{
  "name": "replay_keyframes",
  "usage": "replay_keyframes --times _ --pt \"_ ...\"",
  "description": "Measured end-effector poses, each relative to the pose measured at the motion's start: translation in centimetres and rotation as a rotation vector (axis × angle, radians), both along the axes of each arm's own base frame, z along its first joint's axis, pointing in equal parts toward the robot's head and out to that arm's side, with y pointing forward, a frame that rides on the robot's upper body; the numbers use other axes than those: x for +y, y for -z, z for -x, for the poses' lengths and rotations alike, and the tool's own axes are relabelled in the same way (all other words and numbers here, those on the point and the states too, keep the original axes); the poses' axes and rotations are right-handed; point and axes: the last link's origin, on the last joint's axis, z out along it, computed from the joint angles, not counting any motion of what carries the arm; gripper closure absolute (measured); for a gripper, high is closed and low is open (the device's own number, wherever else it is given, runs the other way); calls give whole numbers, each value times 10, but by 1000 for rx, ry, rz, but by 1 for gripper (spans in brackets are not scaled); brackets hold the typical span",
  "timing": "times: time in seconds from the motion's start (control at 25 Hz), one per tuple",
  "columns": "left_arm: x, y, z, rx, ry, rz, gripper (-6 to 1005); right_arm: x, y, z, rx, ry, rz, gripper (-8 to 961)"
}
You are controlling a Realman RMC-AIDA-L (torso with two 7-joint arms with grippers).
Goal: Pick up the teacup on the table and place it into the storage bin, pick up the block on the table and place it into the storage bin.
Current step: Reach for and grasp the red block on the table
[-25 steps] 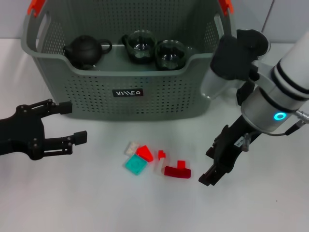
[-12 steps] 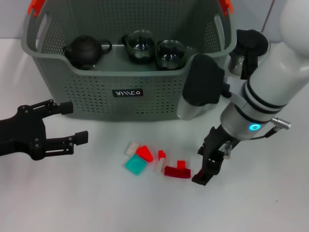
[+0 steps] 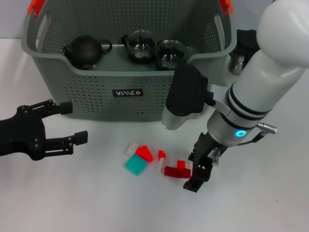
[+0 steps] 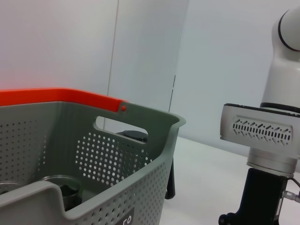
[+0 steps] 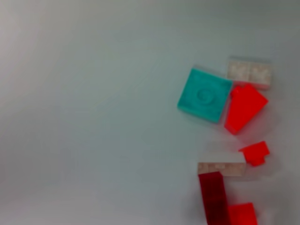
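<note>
The blocks lie in a small cluster on the white table in front of the storage bin (image 3: pixel 111 72): a teal block (image 3: pixel 135 165), a red one (image 3: pixel 144 153) and a dark red one (image 3: pixel 176 170). My right gripper (image 3: pixel 192 172) hangs low just right of the dark red block, open and holding nothing. Its wrist view looks straight down on the teal block (image 5: pixel 205 95) and dark red block (image 5: pixel 214 197). Two glass teacups (image 3: pixel 140 46) (image 3: pixel 170 53) and a black teapot (image 3: pixel 84 50) sit inside the bin. My left gripper (image 3: pixel 71 123) is open at the left, clear of everything.
A glass vessel with a black top (image 3: pixel 244 48) stands on the table by the bin's right wall, partly hidden behind my right arm. Small white blocks (image 3: pixel 131 147) lie among the coloured ones. The bin wall (image 4: pixel 117 154) takes up the lower left of the left wrist view.
My right arm has swung left and down, bringing its gripper from the right side of the table up close beside the dark red block. The left arm has not moved.
</note>
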Motion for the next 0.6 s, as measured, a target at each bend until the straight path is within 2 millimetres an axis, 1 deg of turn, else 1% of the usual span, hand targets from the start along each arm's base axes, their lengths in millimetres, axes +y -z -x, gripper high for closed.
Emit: replay_keyframes --times 0.36,0.6 --pt "-1 0 1 -1 -3 -2 111 -2 2 -6 -26 16 14 135" --pt "0 -1 0 -4 -2 -6 112 -2 3 -5 -21 14 15 135"
